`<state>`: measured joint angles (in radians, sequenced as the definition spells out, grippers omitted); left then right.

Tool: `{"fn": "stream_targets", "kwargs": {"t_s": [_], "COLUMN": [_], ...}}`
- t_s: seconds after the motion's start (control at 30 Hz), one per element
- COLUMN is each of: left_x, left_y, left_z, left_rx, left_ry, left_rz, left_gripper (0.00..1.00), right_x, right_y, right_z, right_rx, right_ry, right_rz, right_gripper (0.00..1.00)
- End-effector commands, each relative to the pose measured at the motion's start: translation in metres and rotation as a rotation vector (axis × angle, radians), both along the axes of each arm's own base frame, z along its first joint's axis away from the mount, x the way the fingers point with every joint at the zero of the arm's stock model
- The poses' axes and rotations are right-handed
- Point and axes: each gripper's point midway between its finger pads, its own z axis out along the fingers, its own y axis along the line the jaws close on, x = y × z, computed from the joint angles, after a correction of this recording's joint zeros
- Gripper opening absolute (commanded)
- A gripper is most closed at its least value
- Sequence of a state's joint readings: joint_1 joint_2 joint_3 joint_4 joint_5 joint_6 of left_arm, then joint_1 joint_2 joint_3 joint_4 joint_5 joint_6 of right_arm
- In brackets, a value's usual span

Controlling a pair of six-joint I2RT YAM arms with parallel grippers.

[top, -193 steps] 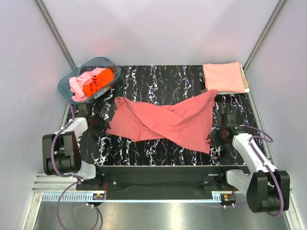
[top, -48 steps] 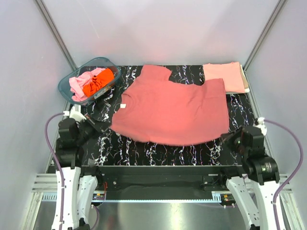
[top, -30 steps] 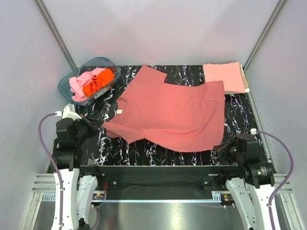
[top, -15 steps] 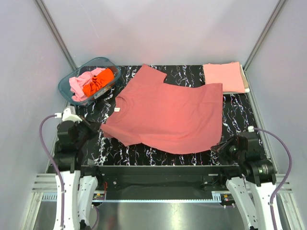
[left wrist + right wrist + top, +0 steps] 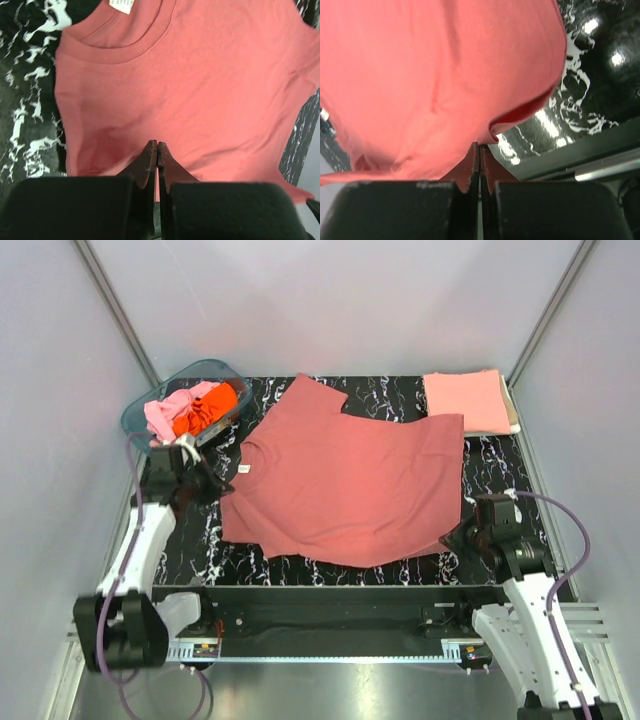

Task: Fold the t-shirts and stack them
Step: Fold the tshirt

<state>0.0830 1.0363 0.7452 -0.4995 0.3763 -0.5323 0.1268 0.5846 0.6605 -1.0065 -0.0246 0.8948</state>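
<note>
Spreading stage: both arms' jaws, fully closed, pinch the brick-red t-shirt (image 5: 345, 485) centre frame. Next, probably: start folding without releasing.

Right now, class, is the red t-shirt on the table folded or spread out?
Spread out. The red t-shirt lies opened wide over the table, with its neck label showing and nothing doubled over.

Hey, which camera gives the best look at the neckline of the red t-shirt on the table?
Left wrist view: the neckline of the red t-shirt sits close up, ribbing and white label clear. Top external shows the neckline tiny at the shirt's left edge. Right wrist shows only a bunched corner, no neckline.
</note>
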Motion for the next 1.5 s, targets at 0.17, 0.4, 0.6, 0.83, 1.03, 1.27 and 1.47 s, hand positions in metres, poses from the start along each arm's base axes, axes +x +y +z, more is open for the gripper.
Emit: {"fn": "stream_targets", "kwargs": {"t_s": [0.17, 0.4, 0.6, 0.83, 1.03, 1.27, 1.47], "left_x": [0.072, 0.097, 0.113, 0.139, 0.162, 0.18, 0.188], "left_y": [-0.012, -0.021, -0.025, -0.036, -0.043, -0.058, -0.06], "left_z": [0.035, 0.024, 0.018, 0.029, 0.032, 0.023, 0.011], "left_rx": [0.015, 0.021, 0.018, -0.009, -0.032, -0.101, -0.115], "left_ry": [-0.111, -0.071, -0.056, -0.115, -0.14, -0.156, -0.125], "left_rz": [-0.13, -0.171, -0.202, -0.289, -0.332, -0.435, -0.434], "left_gripper": [0.0, 0.0, 0.0, 0.0, 0.0, 0.0, 0.0], "right_x": [0.036, 0.046, 0.056, 0.063, 0.066, 0.067, 0.07], "right_y": [-0.027, -0.046, -0.052, -0.064, -0.069, -0.074, -0.084], "right_z": [-0.021, -0.028, -0.03, -0.032, -0.036, -0.039, -0.047], "right_rx": [-0.124, -0.209, -0.245, -0.296, -0.302, -0.318, -0.354], "right_ry": [0.016, -0.011, -0.035, -0.035, -0.024, -0.015, 0.015], "right_rz": [-0.147, -0.216, -0.222, -0.263, -0.285, -0.306, -0.33], "right_gripper": [0.0, 0.0, 0.0, 0.0, 0.0, 0.0, 0.0]}}
